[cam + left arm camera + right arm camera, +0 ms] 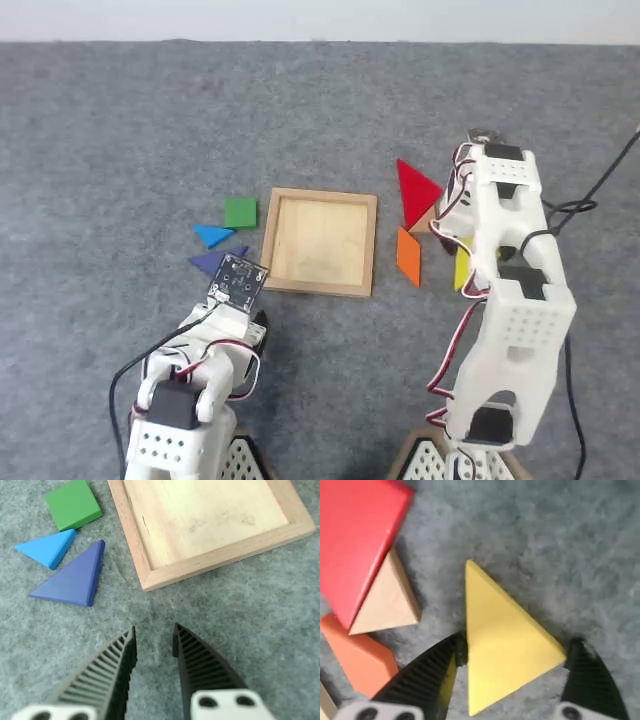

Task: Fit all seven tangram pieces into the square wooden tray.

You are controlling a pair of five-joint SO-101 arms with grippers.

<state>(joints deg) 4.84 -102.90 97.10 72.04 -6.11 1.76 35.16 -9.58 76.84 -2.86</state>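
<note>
On the grey tabletop [120,130] the square wooden tray [320,193] lies bare between the arms. The right arm [515,300] is nearest a piece: its jaws stand wide astride the yellow triangle [495,625], one at its long edge, the other by the opposite corner. The left arm [200,390] holds nothing; its jaws are narrowly parted, with the dark blue triangle [75,580] ahead and off to one side.

Left pincer [154,630] hangs low, jaws slightly parted; right pincer [517,644] points down, jaws wide
</note>
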